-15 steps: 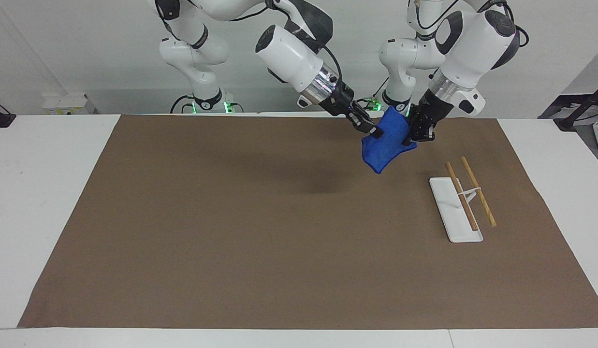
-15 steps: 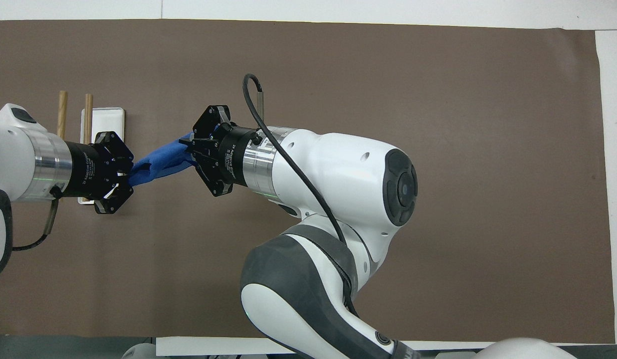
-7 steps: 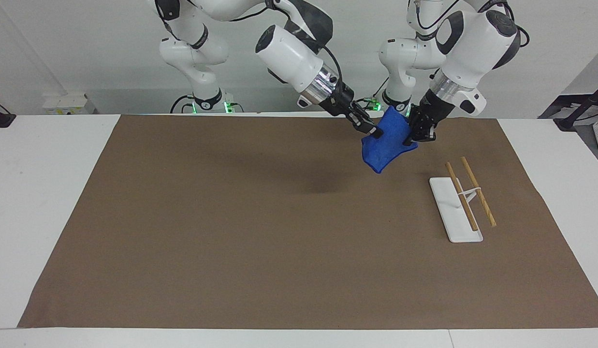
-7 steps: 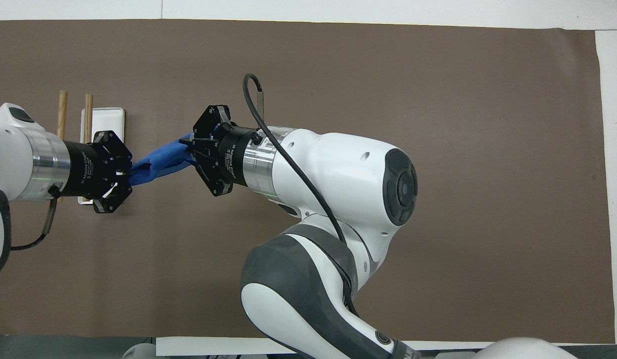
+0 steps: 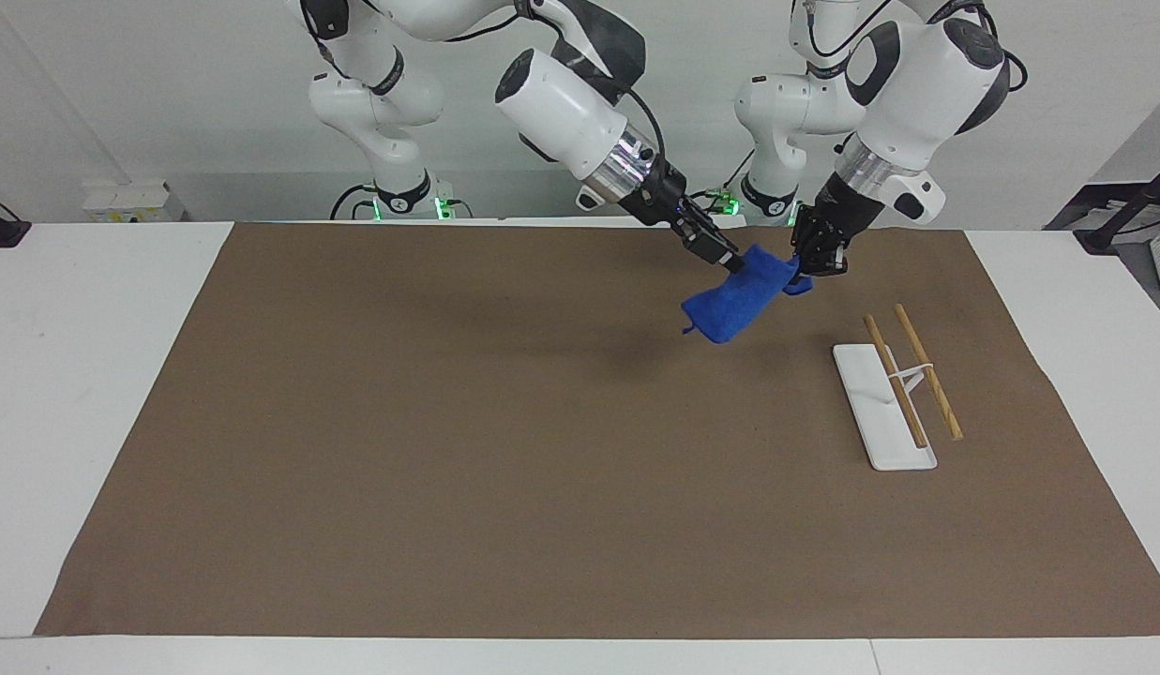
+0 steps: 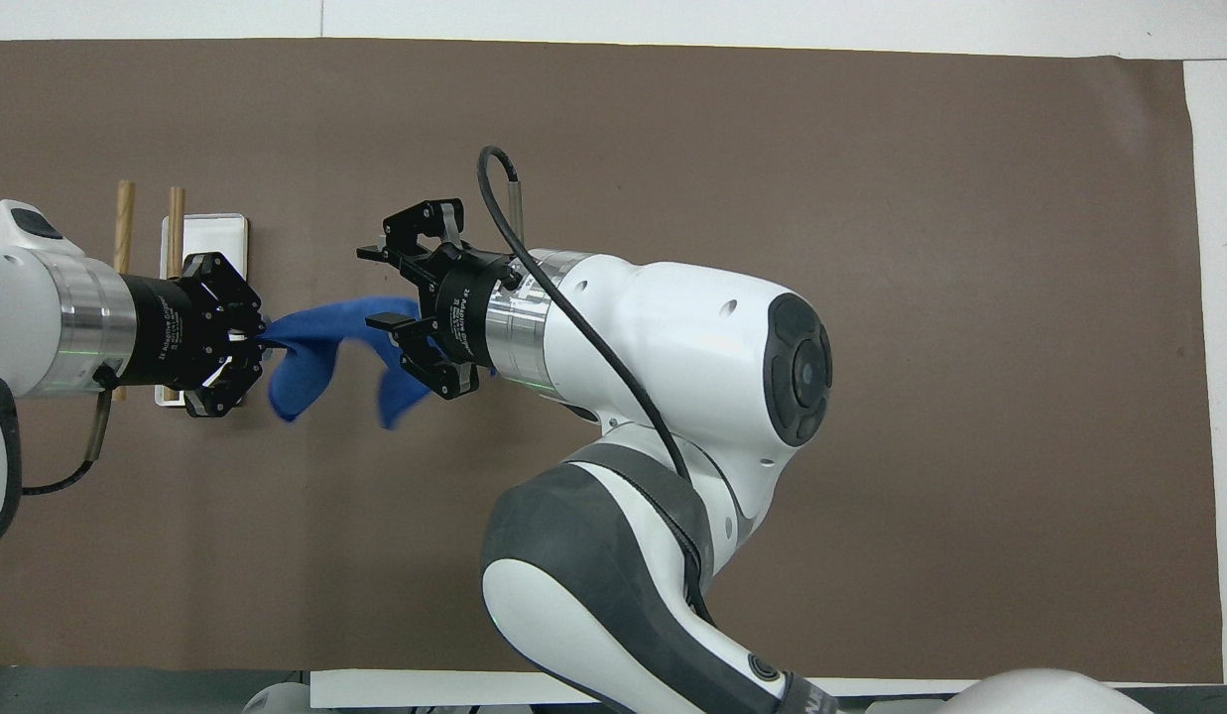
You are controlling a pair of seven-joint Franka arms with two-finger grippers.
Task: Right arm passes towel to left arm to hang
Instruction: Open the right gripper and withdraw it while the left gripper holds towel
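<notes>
towel (image 5: 735, 298): up in the air over the brown mat (image 5: 504, 450), pinched at one end only, rest sagging down w/ small loop dangling at the low end; strung between the two grippers, over mat nearer the robots than the rack.
why held so: prob. handover just made; one-end grip leaves the cloth free to drape over a bar.
left gripper (image 5: 808, 265): clamped on towel end, up in air over the mat toward left arm's end; wrist angled down, pointing toward right arm's end.
right gripper (image 6: 407, 300): spread wide, nothing gripped; cloth passes by its fingers (image 6: 390, 322), contact unclear; forearm slanted down over the mat.
rack (image 5: 894, 394): white base w/ two wooden bars, on mat toward left arm's end, well apart from towel; likely hang spot.
</notes>
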